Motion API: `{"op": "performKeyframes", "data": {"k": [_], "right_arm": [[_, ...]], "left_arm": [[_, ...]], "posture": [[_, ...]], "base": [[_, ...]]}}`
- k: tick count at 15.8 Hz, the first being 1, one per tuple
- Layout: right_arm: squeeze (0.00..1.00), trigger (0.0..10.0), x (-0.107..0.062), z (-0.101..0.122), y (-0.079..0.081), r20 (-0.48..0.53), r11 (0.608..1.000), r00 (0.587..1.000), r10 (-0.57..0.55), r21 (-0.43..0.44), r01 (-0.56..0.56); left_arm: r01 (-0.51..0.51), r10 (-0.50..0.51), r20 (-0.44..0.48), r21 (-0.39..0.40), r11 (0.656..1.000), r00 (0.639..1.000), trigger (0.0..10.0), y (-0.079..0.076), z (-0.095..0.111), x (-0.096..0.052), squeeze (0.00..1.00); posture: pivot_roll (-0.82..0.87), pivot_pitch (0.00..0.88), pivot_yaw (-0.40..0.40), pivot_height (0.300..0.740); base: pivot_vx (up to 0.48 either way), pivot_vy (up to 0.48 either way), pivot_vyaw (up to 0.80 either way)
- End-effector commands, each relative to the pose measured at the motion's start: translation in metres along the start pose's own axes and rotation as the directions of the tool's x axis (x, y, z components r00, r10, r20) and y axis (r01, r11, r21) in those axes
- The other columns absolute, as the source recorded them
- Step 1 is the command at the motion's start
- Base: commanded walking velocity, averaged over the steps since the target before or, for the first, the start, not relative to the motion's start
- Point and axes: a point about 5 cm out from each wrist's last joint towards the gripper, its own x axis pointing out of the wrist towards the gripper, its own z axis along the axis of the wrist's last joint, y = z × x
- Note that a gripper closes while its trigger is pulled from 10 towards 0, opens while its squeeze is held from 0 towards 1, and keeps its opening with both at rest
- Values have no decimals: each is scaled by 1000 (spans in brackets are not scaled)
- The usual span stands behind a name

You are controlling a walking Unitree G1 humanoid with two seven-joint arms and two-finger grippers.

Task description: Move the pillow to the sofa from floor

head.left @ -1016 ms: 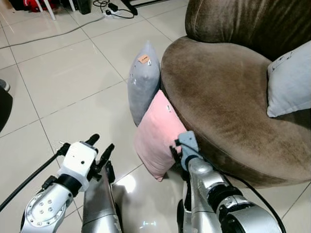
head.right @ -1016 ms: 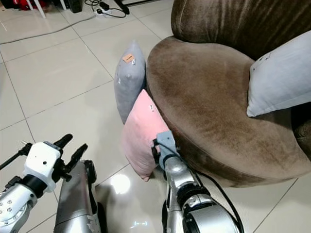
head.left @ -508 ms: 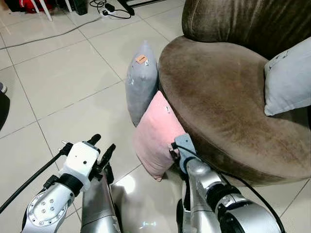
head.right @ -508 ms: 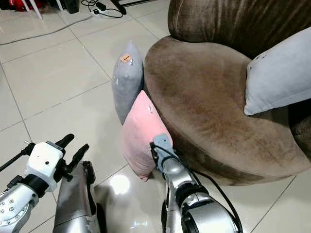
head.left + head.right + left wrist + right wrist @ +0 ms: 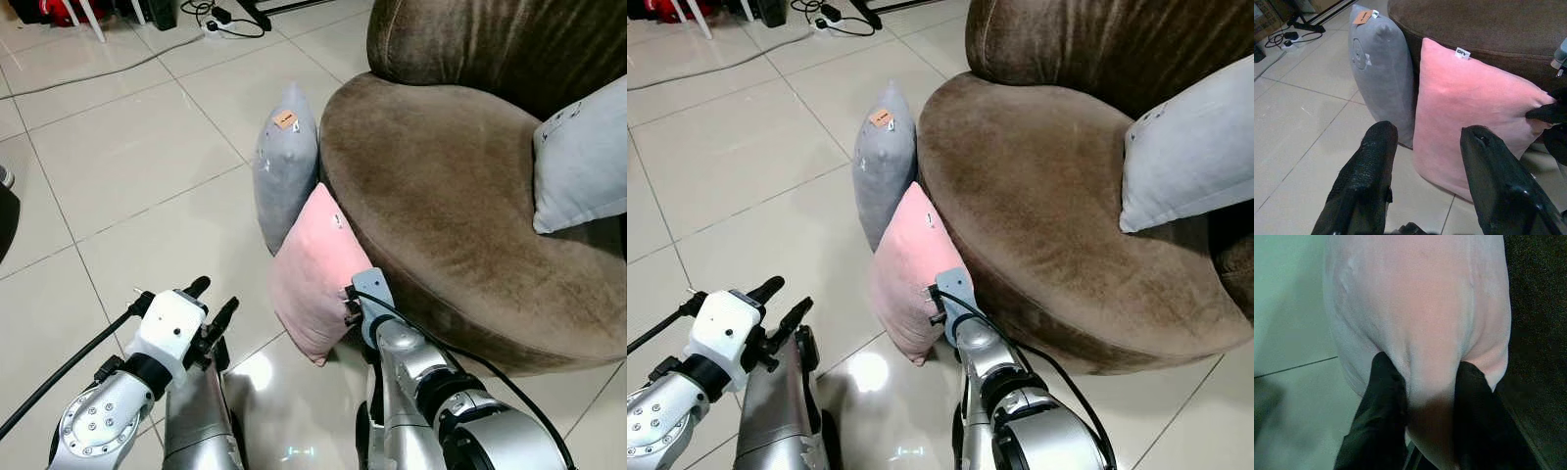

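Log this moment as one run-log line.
phase: grasp | right tool: pinching pink pillow edge | left tool: open, apart from it | pillow: on floor against sofa

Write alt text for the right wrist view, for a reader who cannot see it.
The right claw pinches a fold at the edge of a pink pillow, one black finger on each side. Pale floor tiles lie to one side of the pillow, and the dark brown sofa stands on the other.
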Motion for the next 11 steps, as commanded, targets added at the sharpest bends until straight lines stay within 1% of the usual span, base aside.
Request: {"op": "performKeyframes", "data": {"k": [1,4,5,6,8,9,10,11], "right_arm": [[0,0,-1,-7,1,-21,1000,1000,10,13,-9],[0,0,-1,-6,1,-20,1000,1000,13,10,-13],[0,0,-1,-6,1,-19,1000,1000,14,9,-14],[0,0,0,-5,1,-18,1000,1000,16,7,-16],[0,0,0,-4,0,-17,1000,1000,19,4,-19],[0,0,0,-3,0,-17,1000,1000,25,2,-25],[0,0,1,-1,3,-27,997,997,75,-8,-75],[0,0,1,0,5,-35,994,994,105,-20,-106]], "left_arm": [[24,-24,-16,-7,1000,1000,10000,-4,-3,-2,0],[25,-26,-16,-14,1000,1000,10000,-5,-3,-1,0],[31,-32,-21,-35,999,999,10000,-6,-5,-1,0],[66,-76,-70,-130,989,995,10000,-13,-15,-5,0],[80,-106,-111,-214,974,988,10000,-18,-24,-8,0],[88,-121,-130,-234,968,984,10000,-20,-28,-9,0],[112,-153,-164,-236,965,975,10000,-24,-36,-12,0],[114,-155,-170,-225,968,973,10000,-25,-39,-10,0]], "posture": [[45,183,-56,496],[44,173,-59,496],[43,170,-59,496],[42,157,-61,496],[41,134,-64,496],[40,121,-65,496],[40,98,-64,496],[40,87,-65,496]], "base": [[0,0,0],[0,0,0],[0,0,0],[0,0,0],[0,0,0],[0,0,0],[0,0,0],[0,0,0]]}}
